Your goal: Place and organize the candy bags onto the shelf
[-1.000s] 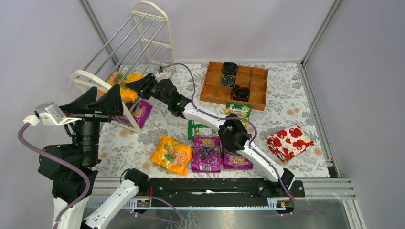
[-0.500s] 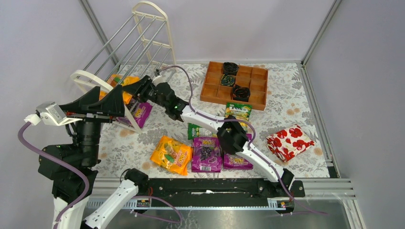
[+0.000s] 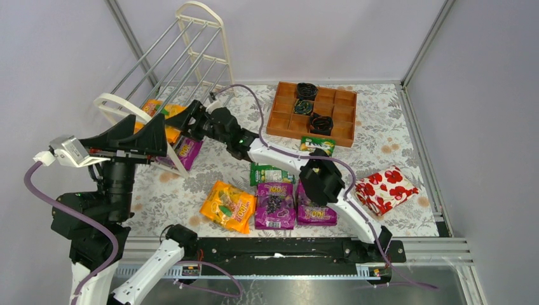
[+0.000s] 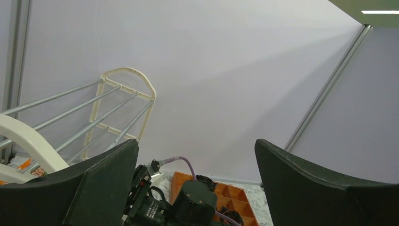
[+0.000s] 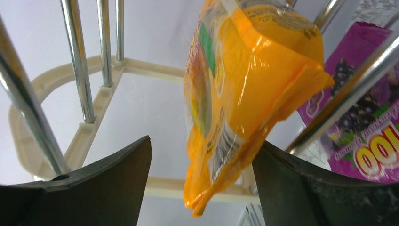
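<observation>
The cream shelf (image 3: pixel 116 103) with silver rods stands at the back left. My right gripper (image 3: pixel 184 119) reaches into its lower tier and is open. An orange candy bag (image 5: pixel 244 84) rests on the rods between the spread fingers and leans against the right finger (image 5: pixel 301 183). In the top view that orange bag (image 3: pixel 160 109) lies in the shelf, with a purple bag (image 3: pixel 186 150) below it. Orange (image 3: pixel 227 206), purple (image 3: pixel 274 204), purple (image 3: pixel 316 214) and green (image 3: pixel 267 173) bags lie on the table. My left gripper (image 3: pixel 135 132) hovers open near the shelf's front end, holding nothing.
An orange-brown wooden tray (image 3: pixel 335 127) with black coils (image 3: pixel 306 91) sits at the back centre, with another green bag (image 3: pixel 318 146) at its front edge. A red-and-white floral package (image 3: pixel 385 189) lies at the right. Walls close in on three sides.
My right gripper's jaws have spread apart and let go of the orange bag, which stays on the shelf rods. The right elbow has shifted slightly right. The left arm has not moved.
</observation>
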`<state>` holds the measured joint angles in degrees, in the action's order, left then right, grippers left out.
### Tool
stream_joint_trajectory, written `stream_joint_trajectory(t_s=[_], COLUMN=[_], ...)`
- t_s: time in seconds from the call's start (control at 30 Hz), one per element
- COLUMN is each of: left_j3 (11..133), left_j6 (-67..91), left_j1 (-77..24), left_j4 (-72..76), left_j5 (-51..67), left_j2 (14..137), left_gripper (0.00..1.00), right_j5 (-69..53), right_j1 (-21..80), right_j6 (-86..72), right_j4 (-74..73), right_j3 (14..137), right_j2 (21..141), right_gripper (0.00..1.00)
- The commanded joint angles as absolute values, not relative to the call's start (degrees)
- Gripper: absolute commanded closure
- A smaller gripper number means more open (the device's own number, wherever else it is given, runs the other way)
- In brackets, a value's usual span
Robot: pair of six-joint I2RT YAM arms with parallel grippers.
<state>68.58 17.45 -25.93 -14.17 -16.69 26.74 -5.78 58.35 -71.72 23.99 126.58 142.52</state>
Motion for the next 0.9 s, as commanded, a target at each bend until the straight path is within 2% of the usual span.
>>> stream_joint_trajectory(t_s=[0.0, 0.3, 0.47, 0.57, 0.67, 0.87], left_j3=[69.4, 69.2, 68.9, 67.1, 63.3, 57.8], left_j6=[18.4, 18.1, 17.7, 16.7, 16.1, 15.6], left_j1=[-26.1, -26.0, -26.0, -26.3, -26.6, -26.9], left_j4=[-13.1, -12.0, -10.3, -8.6, -6.5, -3.6], left_j5=[-14.6, -8.3, -0.5, -0.3, -1.0, -4.0], left_j2=[28.5, 35.0, 39.2, 39.7, 38.6, 36.9], left_gripper=[0.01, 0.01, 0.01, 0.01, 0.01, 0.01], right_j5=[-7.8, -9.7, -15.0, -14.8, -14.3, -16.0], right_j1=[57.8, 55.8, 54.9, 55.0, 55.1, 61.4], right_j6=[-68.9, -59.8, -42.8, -34.8, -35.8, -44.3], right_j4=[23.2, 26.6, 22.2, 14.6, 10.0, 16.4], right_j3=[120.4, 95.8, 79.9, 71.7, 63.6, 54.0], right_j2=[133.3, 115.9, 104.0, 97.8, 92.6, 88.6], right_gripper=[0.14, 0.11, 0.01, 0.0, 0.0, 0.0])
